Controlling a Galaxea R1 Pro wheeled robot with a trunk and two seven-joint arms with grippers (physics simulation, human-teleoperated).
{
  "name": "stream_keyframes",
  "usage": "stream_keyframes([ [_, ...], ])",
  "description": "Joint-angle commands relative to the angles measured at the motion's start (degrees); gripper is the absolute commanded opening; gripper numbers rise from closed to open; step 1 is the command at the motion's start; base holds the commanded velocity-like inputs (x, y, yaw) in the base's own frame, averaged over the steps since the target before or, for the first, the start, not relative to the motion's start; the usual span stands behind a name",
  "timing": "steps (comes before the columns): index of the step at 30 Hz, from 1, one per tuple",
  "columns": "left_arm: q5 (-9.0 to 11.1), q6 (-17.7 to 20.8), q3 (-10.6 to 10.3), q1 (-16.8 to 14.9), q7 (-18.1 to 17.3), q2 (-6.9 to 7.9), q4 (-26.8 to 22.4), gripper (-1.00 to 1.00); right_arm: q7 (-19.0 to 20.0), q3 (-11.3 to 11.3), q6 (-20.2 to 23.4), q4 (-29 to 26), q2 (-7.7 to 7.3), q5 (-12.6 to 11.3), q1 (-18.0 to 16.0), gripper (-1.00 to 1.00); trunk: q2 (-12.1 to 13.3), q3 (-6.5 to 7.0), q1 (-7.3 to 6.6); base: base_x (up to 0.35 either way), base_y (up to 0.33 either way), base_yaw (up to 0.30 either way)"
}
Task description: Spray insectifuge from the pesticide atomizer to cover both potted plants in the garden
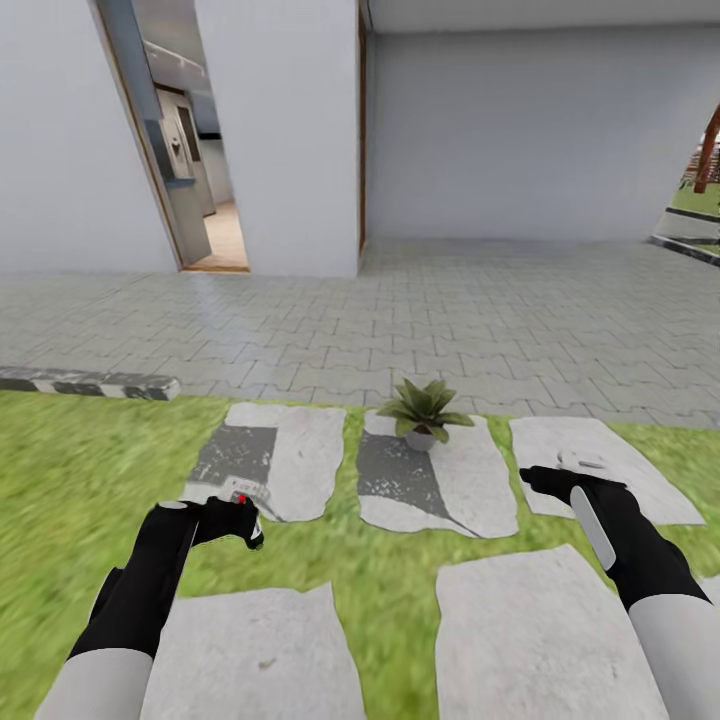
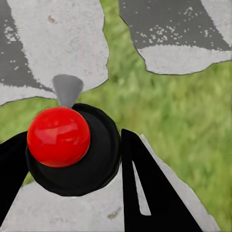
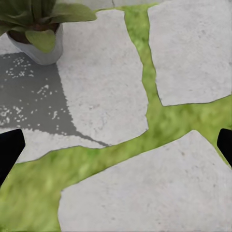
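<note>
Atomizer (image 2: 67, 145) clamped in left claw (image 1: 240, 515); right claw (image 1: 545, 480) spread.

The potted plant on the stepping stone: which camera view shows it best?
The head view: the whole potted plant shows there, leaves and whitish pot, standing on a stepping stone at the lawn's edge. The right wrist view catches its pot and lower leaves, cut off at the frame's corner.

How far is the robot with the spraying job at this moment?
Done: the left gripper is shut on the pesticide atomizer, so the pick-up looks finished. In hand: the robot faces one potted plant on a stepping stone; the right gripper is open. Left: no spray is visible, so covering this plant and the second one remains.
</note>
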Motion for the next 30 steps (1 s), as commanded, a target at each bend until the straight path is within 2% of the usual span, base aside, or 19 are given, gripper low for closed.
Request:
stream_keyframes([
  [1, -0.5, 0.1, 0.2, 0.0, -0.6, -0.07, -0.1, -1.00, -0.5, 0.1, 0.3, -0.1, -0.02, -0.6, 0.0, 1.00, 0.0, -0.05, 0.02, 0.272, 0.215, 0.000],
  [6, -0.6, 0.1, 0.2, 0.0, -0.6, -0.06, -0.1, -1.00, -0.5, 0.1, 0.3, -0.1, -0.02, -0.6, 0.0, 1.00, 0.0, -0.05, 0.02, 0.247, 0.212, 0.000],
  [13, -0.6, 0.1, 0.1, 0.0, -0.6, -0.07, -0.1, -1.00, -0.5, 0.1, 0.3, -0.1, -0.02, -0.6, 0.0, 1.00, 0.0, -0.05, 0.02, 0.037, 0.034, 0.000],
  [30, -0.6, 0.1, 0.1, 0.0, -0.5, -0.07, -0.1, -1.00, -0.5, 0.1, 0.3, -0.1, -0.02, -0.6, 0.0, 1.00, 6.8, 3.00, -3.71, 0.000, 0.000, 0.000],
])
